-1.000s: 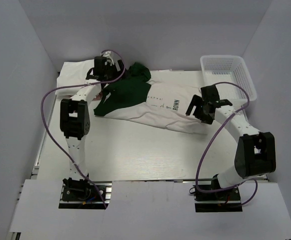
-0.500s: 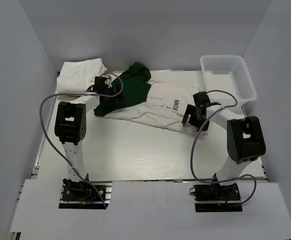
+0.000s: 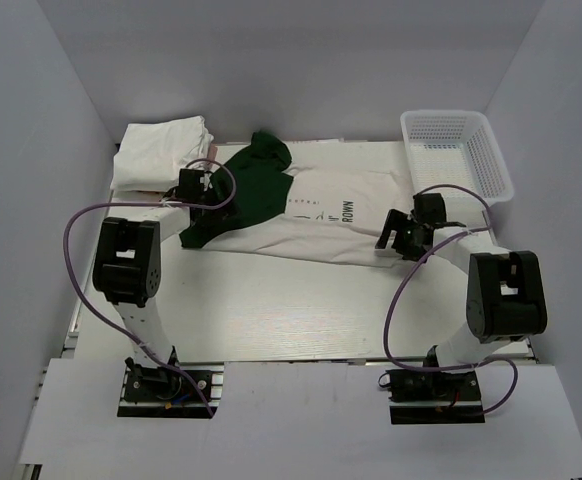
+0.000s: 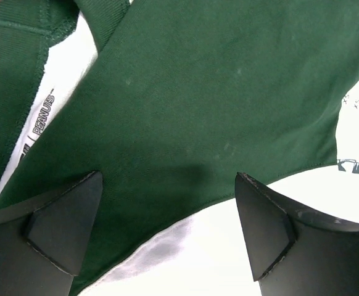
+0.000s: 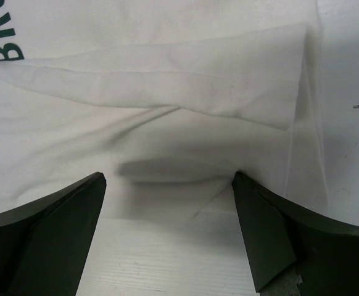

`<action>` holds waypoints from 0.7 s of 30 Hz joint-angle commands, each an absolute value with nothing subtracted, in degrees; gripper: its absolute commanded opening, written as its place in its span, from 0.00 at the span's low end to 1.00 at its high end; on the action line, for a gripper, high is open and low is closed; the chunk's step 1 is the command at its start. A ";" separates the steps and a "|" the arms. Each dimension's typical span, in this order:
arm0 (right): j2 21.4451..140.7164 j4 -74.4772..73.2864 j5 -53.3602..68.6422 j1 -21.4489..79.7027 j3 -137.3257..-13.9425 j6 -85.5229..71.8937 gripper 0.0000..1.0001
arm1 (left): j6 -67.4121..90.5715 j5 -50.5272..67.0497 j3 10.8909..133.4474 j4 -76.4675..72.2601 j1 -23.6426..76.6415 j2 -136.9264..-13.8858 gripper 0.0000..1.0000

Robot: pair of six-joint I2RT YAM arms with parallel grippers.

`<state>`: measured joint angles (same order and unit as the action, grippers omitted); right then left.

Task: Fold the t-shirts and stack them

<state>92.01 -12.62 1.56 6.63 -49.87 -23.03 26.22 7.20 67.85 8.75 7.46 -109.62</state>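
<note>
T-shirt with green sleeves (image 3: 316, 215) is not yet folded

It lies rumpled on the counter (image 3: 271, 310), just beside the basket (image 3: 456, 150) on its left. White folded t-shirts (image 3: 156, 150) sit well apart from the basket, at the far corner. So, I judge, some stacking is done and this one is left. Left claw (image 3: 195, 188) and right claw (image 3: 403, 238) both stand spread, pinching nothing. Only the left wrist view shows the neck label (image 4: 42, 114); only the right wrist view shows the doubled hem (image 5: 241, 92).
</note>
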 commanded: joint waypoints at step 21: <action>51.45 -37.86 8.26 7.03 -24.78 -34.27 0.90 | 48.33 15.15 28.40 46.48 8.70 -61.73 1.00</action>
